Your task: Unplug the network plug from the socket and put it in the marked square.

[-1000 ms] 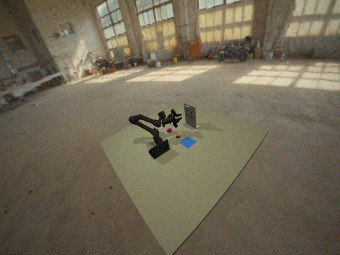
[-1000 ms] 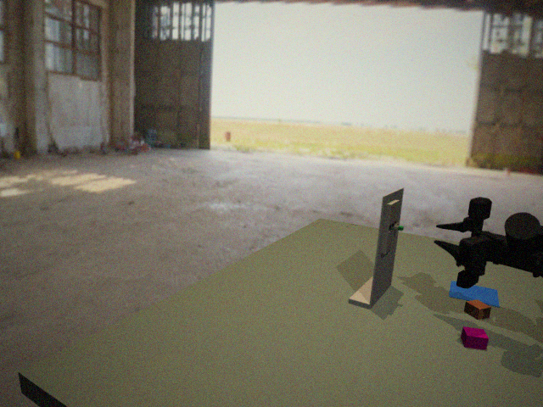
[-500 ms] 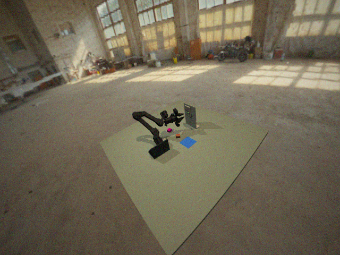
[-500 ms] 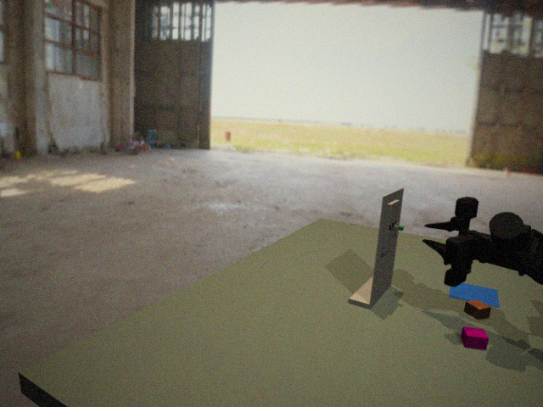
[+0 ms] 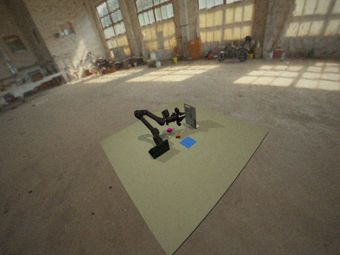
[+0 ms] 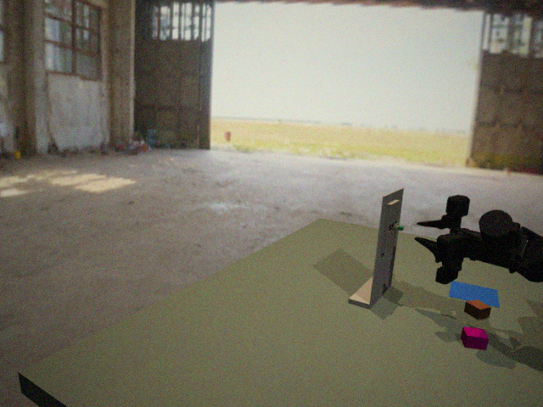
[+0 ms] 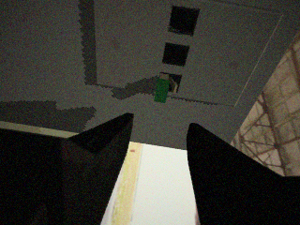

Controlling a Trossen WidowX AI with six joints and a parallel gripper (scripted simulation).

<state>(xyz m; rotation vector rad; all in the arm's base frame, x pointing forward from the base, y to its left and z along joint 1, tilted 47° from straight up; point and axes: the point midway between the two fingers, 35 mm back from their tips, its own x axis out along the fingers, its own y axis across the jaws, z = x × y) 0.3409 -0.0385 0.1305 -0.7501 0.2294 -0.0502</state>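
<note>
The upright grey panel (image 5: pixel 193 117) (image 6: pixel 380 263) (image 7: pixel 127 42) has a column of three dark sockets. The green plug (image 5: pixel 188 112) (image 6: pixel 400 227) (image 7: pixel 160 90) sits at the end socket of that column, sticking out towards my gripper. Its thin tab cannot be made out. My gripper (image 5: pixel 184 115) (image 6: pixel 417 231) (image 7: pixel 160 126) is partly open with nothing between its fingers. Its fingertips are a short way in front of the plug, apart from it. The marked square (image 5: pixel 188 142) (image 6: pixel 473 293) is blue and lies flat on the table, with nothing on it.
An orange-brown block (image 5: pixel 177 135) (image 6: pixel 477 309) lies beside the blue square. A magenta block (image 5: pixel 169 129) (image 6: pixel 474 337) lies farther from the square. Both are on the green table top (image 5: pixel 175 192) (image 6: pixel 245 332). The panel stands on a pale foot (image 6: pixel 363 294).
</note>
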